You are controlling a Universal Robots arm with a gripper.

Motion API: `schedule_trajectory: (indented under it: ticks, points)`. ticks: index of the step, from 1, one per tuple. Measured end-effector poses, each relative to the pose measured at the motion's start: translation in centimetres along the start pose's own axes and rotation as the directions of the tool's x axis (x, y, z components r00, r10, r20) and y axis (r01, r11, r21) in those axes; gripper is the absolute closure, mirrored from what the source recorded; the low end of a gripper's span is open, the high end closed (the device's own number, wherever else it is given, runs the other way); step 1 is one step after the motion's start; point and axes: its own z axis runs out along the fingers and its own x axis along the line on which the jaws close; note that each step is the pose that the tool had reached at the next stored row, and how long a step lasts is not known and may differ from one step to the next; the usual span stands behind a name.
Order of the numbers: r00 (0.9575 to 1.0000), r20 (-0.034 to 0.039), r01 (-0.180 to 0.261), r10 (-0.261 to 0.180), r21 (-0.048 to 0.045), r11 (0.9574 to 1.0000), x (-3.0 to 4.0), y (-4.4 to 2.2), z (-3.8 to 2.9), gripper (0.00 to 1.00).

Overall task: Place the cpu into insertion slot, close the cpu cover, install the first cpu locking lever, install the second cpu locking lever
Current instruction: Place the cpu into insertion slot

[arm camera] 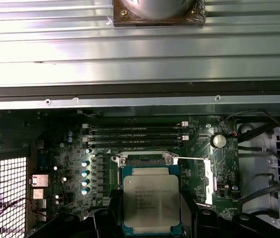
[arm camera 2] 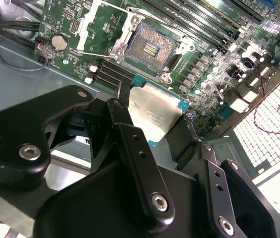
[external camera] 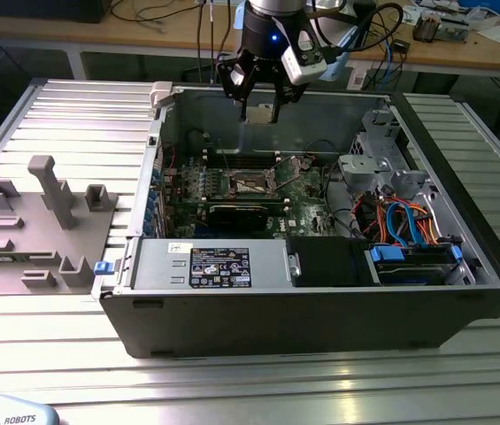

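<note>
Gripper clamped on two opposite edges of the cpu, held in the air inside the open computer case, well above the board. Judgement: seating calls for the chip kept level, its edges square to the socket rim, then lowered straight with no sideways slide. Chip is a flat square, dull silvery lid over a teal-green edge; beyond it the insertion slot lies bare, gold contact field exposed
</note>
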Motion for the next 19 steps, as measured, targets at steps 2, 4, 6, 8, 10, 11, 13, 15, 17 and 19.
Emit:
schedule_trajectory:
  ticks: [2, 4, 6, 8, 10, 11, 13, 15, 17, 19]
  points:
    - [1.0000, 0.0005, -0.005, 0.005, -0.0001, 1.0000, 0.00, 0.00, 0.00, 0.46]
    - [0.9997, 0.0022, -0.023, 0.023, -0.0006, 0.9997, 0.00, 0.00, 0.02, 0.46]
    - [0.9990, 0.0040, -0.044, 0.044, -0.0011, 0.9990, 0.00, 0.00, 0.03, 0.46]
    - [0.9978, 0.0058, -0.066, 0.066, -0.0015, 0.9978, 0.00, 0.00, 0.04, 0.46]
    - [0.9969, 0.0070, -0.079, 0.079, -0.0018, 0.9969, 0.00, 0.00, 0.04, 0.46]
    - [0.9964, 0.0075, -0.085, 0.085, -0.0019, 0.9964, 0.00, 0.00, 0.05, 0.46]
    - [0.9952, 0.0086, -0.097, 0.097, -0.0023, 0.9953, 0.00, -0.01, 0.06, 0.46]
    - [0.9940, 0.0096, -0.109, 0.109, -0.0026, 0.9941, 0.00, -0.01, 0.07, 0.46]
    - [0.9920, 0.0112, -0.126, 0.126, -0.0032, 0.9920, -0.01, -0.01, 0.10, 0.46]
    - [0.9910, 0.0117, -0.133, 0.133, -0.0033, 0.9911, 0.00, -0.01, 0.11, 0.46]
